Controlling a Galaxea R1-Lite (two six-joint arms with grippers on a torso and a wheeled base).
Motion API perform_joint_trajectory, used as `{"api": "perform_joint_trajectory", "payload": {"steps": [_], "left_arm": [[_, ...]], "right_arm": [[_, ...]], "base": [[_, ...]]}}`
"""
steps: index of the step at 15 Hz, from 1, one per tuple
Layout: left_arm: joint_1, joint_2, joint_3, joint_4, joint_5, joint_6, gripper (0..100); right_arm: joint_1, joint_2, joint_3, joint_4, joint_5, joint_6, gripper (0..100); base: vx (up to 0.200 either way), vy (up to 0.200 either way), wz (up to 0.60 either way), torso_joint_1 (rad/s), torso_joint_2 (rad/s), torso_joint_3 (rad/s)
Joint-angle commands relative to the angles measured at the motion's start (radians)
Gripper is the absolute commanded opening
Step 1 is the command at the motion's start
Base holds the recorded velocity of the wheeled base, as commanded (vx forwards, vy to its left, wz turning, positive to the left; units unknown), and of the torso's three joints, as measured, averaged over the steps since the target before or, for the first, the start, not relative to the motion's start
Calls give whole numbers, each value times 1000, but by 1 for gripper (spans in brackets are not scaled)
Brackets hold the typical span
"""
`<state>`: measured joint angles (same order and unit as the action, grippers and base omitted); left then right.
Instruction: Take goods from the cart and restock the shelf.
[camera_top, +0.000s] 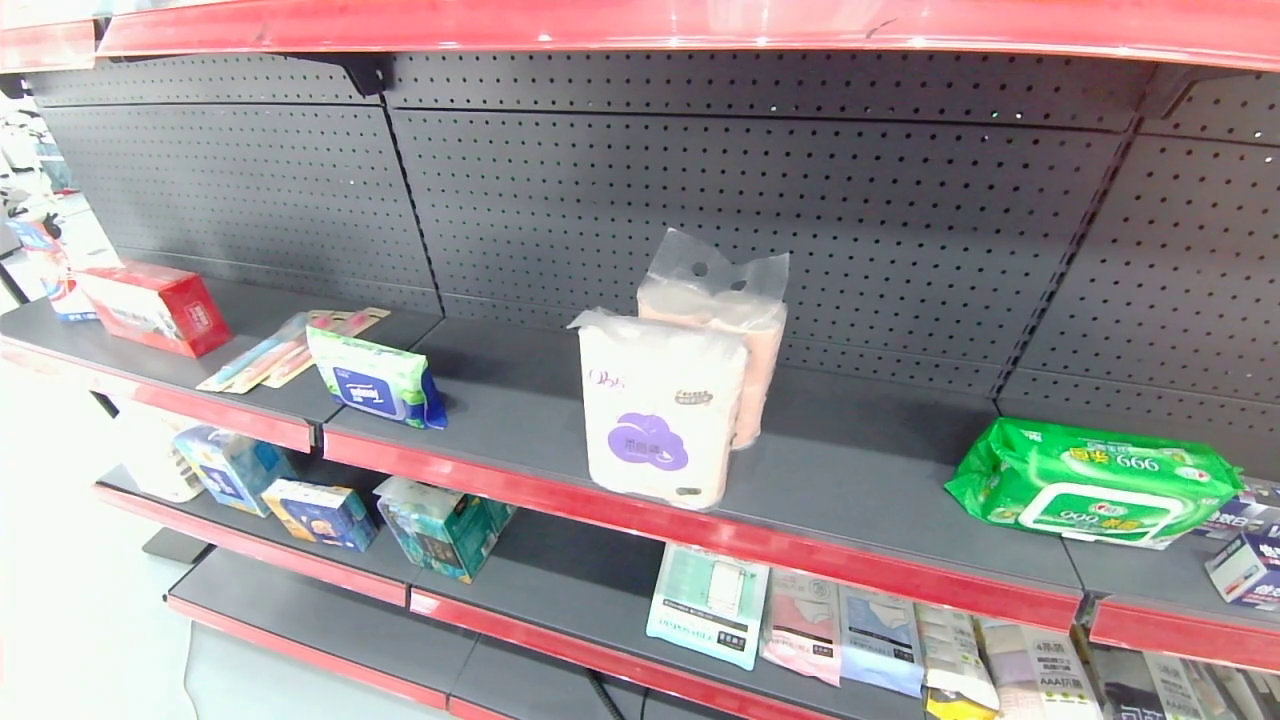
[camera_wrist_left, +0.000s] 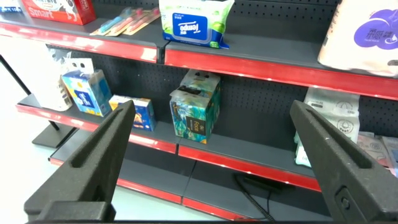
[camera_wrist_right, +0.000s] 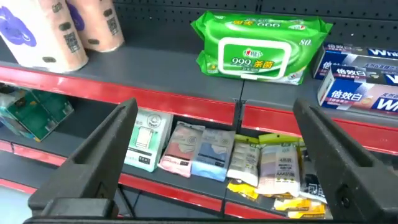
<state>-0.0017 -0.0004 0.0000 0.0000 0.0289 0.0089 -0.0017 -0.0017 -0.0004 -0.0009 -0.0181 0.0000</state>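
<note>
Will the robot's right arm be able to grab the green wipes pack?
Probably yes: the open right gripper faces the green wipes pack, and nothing stands between them.

A dark grey perforated metal back panel (camera_top: 700, 180) is seen; grey red-edged metal shelf boards (camera_top: 880, 450) are fixed before it. Below the panel, leftward, a pale glossy floor (camera_top: 60, 600) is brightly lit.

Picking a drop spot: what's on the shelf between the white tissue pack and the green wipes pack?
Nothing: bare grey shelf board between the white tissue pack and the green wipes pack, in the head view.
</note>
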Motion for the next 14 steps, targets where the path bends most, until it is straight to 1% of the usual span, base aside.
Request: {"api": "perform_joint_trajectory", "payload": {"steps": [1, 5, 14], "left_arm": [[0, 0, 0, 0, 0, 0, 100], [0, 0, 0, 0, 0, 0, 100], [0, 0, 0, 0, -1, 2, 100]], "right_arm": [[0, 2, 0, 1, -2, 0, 100], [0, 2, 0, -1, -2, 3, 100], [0, 2, 0, -1, -2, 6, 100]], "base": [[0, 0, 0, 0, 0, 0], [0, 0, 0, 0, 0, 0], [0, 0, -600, 8, 3, 1]]}}
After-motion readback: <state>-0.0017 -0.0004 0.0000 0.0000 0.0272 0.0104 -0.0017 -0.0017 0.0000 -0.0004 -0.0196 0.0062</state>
